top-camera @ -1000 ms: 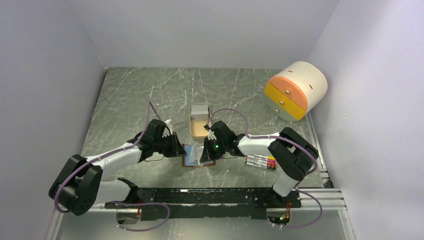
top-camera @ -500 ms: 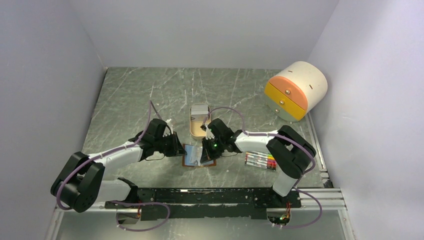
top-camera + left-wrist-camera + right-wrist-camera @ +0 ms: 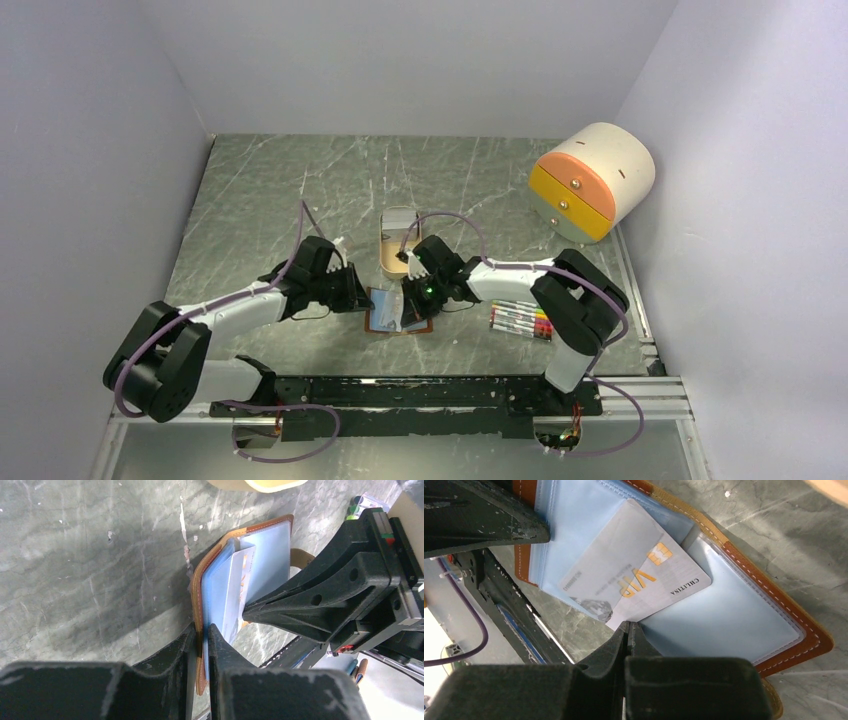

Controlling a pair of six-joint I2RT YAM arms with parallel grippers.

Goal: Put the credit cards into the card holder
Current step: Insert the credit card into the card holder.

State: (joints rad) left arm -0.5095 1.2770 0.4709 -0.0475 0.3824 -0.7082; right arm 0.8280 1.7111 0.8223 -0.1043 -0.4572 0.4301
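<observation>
Top external: marbled grey table (image 3: 260, 200). The card holder (image 3: 386, 320), brown leather, lies open near the front edge between the two wrists and is largely covered by them. The left gripper (image 3: 362, 298) and right gripper (image 3: 408, 306) meet over it, but their jaws are too small to read and the credit card cannot be made out. Well apart on the right are a row of coloured pens (image 3: 521, 322), a small beige open tin (image 3: 398, 240) behind the wrists, and a round cream drawer unit (image 3: 592, 180) with orange and yellow fronts.

Left wrist: the left gripper (image 3: 200, 632) is clamped on the card holder's (image 3: 270, 555) brown edge, with clear bluish sleeves fanned above it. A grey-white credit card (image 3: 239, 587) stands partly inside a sleeve, its print unreadable edge-on. The right gripper (image 3: 246, 611) has its tip at the card's outer edge; its body hides the holder's far side.

Right wrist: the right gripper (image 3: 628, 628) has its fingers pressed together on the near corner of the credit card (image 3: 639, 580), which shows a gold chip and "VIP". The card's far half is veiled under a sleeve of the card holder (image 3: 744, 615). One finger (image 3: 484, 522) of the left gripper is cut off at the upper left.
</observation>
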